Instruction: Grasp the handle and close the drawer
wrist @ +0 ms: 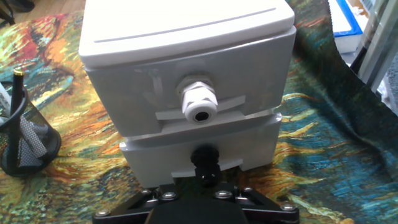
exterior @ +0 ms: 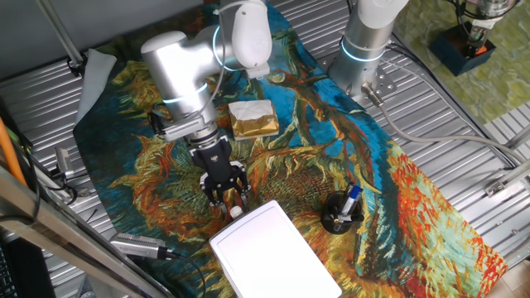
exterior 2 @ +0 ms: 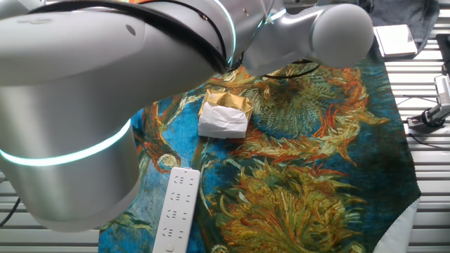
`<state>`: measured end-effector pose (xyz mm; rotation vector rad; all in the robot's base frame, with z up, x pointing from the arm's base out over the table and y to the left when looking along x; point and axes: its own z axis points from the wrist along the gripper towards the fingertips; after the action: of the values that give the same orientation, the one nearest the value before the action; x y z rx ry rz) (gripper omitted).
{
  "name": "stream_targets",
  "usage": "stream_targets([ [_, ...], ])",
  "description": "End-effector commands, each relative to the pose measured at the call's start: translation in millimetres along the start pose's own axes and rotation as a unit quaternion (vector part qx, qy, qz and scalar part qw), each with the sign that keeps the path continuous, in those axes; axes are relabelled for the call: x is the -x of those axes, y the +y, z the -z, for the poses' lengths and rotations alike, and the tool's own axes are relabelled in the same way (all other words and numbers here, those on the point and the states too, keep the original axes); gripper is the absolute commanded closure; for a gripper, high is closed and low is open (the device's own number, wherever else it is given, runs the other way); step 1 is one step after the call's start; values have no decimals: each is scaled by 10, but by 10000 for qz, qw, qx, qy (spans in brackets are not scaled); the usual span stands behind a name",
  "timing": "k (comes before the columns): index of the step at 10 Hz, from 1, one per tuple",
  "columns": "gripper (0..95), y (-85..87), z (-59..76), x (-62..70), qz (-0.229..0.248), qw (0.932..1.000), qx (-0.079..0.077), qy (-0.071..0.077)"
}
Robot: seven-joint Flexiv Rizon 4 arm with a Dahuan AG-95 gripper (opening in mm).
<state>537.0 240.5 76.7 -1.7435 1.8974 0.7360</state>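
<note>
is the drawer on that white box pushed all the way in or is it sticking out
Apparently in, or nearly. In the hand view the drawer front sits about level with the white box edge, its handle facing the end effector.

A painted sunflower cloth [exterior: 414, 199] covers the desk [exterior: 464, 108]. On it lies a tan-and-white block [exterior: 252, 118], tan side beside white. A black mesh pen cup [exterior: 341, 213] holds a blue pen [exterior: 353, 197]. A white power strip [exterior 2: 177, 209] lies near the block.
</note>
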Motion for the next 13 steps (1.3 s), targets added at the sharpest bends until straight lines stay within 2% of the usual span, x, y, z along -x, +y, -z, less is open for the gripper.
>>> stream_targets([
  [1,570,5,4,5,-4,10000,11,-48],
  [8,570,6,5,8,56,10000,3,-82],
  [13,570,1,6,11,96,9999,-18,-54],
])
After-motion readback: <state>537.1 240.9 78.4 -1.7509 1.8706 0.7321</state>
